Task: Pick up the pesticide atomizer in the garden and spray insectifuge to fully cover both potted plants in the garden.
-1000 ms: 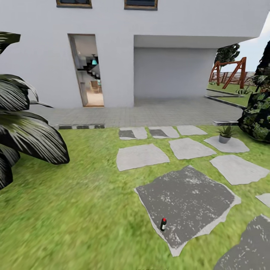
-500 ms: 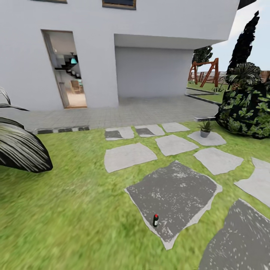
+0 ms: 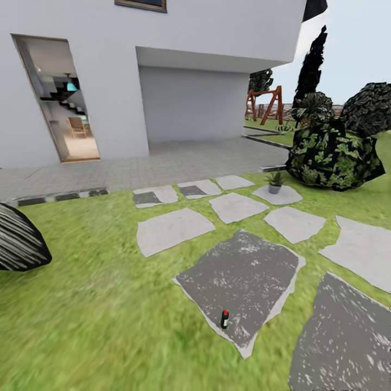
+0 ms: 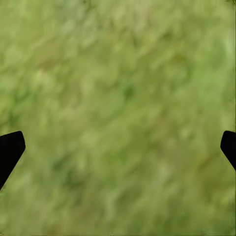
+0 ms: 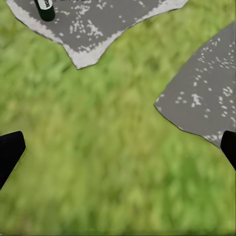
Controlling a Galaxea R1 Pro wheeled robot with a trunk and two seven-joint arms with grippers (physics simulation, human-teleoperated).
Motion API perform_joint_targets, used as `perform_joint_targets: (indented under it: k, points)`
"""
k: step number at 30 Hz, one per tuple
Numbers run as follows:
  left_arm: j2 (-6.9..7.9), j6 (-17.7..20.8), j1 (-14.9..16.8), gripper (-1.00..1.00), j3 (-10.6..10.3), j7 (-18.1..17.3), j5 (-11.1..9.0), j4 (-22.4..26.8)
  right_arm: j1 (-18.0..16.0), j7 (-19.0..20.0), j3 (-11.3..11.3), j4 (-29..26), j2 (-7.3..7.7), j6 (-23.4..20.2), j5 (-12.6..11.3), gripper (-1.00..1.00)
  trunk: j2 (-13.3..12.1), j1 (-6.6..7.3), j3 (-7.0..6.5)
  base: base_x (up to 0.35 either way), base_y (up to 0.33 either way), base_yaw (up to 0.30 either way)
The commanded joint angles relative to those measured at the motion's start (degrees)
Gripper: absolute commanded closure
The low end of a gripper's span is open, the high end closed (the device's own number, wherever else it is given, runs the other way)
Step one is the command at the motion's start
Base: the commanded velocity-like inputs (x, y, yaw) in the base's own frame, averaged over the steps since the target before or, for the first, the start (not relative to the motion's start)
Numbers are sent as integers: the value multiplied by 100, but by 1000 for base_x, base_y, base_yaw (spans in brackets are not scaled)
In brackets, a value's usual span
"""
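- The pesticide atomizer (image 3: 224,319) stands upright on the near corner of a dark grey stepping stone (image 3: 244,282), close to the stone's edge, with lawn (image 3: 108,315) on the near side of it. Its long axis is vertical, red top uppermost.
- In the right wrist view the atomizer (image 5: 45,8) shows at the frame edge on that same stone (image 5: 98,24), ahead of the right gripper (image 5: 118,147), with a strip of grass between them.
- The right gripper's two dark fingertips (image 5: 10,152) sit wide apart at the frame sides with nothing between them.
- The left gripper (image 4: 118,147) looks down on bare grass, its fingertips (image 4: 10,150) equally wide apart and empty.
- Judging from this, the right arm is the nearer one, and a sideways grasp around the upright body looks suitable.
- One potted plant (image 3: 275,183) sits well beyond, on a pale stone (image 3: 278,195) beside a dark leafy shrub (image 3: 331,155).
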State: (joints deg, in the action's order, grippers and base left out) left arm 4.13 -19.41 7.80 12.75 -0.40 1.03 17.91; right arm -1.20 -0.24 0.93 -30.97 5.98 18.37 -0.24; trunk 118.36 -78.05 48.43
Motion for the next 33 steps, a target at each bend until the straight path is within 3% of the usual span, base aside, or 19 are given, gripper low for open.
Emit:
perform_joint_targets:
  k: [1,20,33]
  points:
    - [-3,-19,3,-100,17,-4,11,-6,-3,-2,4,3,0,17,-2,-100,2,-1,5,188,296,-289]
    - [1,-19,3,-100,17,-4,12,-7,-3,-2,8,3,0,17,-4,-100,2,-1,5,247,247,-289]
    - [0,-19,3,-100,17,-4,12,-7,-3,-2,7,3,0,17,-3,-100,2,-1,5,79,222,-291]
